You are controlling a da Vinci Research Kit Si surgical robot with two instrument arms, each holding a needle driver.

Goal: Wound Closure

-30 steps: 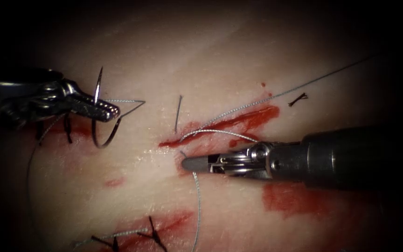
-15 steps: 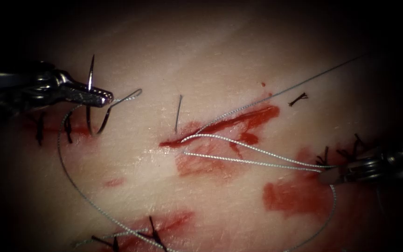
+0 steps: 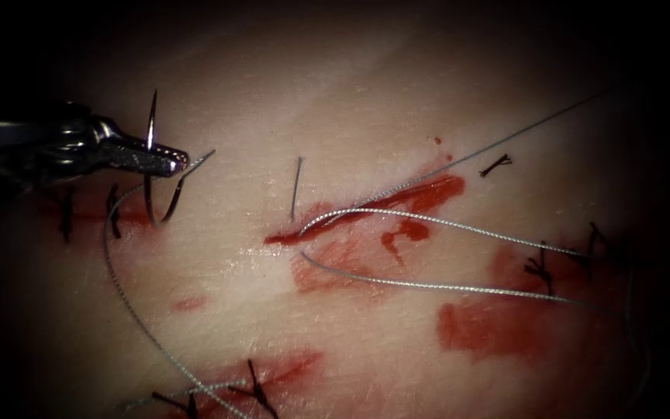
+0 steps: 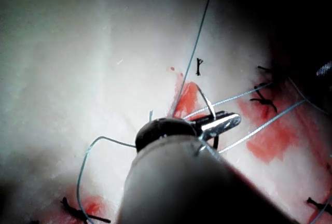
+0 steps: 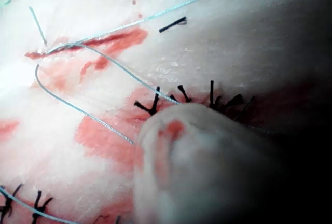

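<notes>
One needle [image 3: 151, 167], stiff, slick, gripped mid-curve by left tool [image 3: 166, 161], upper left, off tissue [image 3: 366, 93] | thread [image 3: 443, 223] limp, light | right tool's jaws: cannot tell

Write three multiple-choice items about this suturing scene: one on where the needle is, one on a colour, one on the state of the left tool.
1. Where is the needle?
A. Buried in the cut
B. In the left tool, left of the cut
C. Lying right of the cut

2. What colour is the fluid on the tissue?
A. Green
B. Blue
C. Red

3. How are the left tool's jaws?
A. Shut on the needle
B. Wide open
C. Shut on the tissue

Key: B, the needle hangs from the left tool, partway along its curve, clear of the tissue and left of the cut. C, the fluid is red. A, the jaws clamp the needle. What the right tool holds cannot be told.
</notes>
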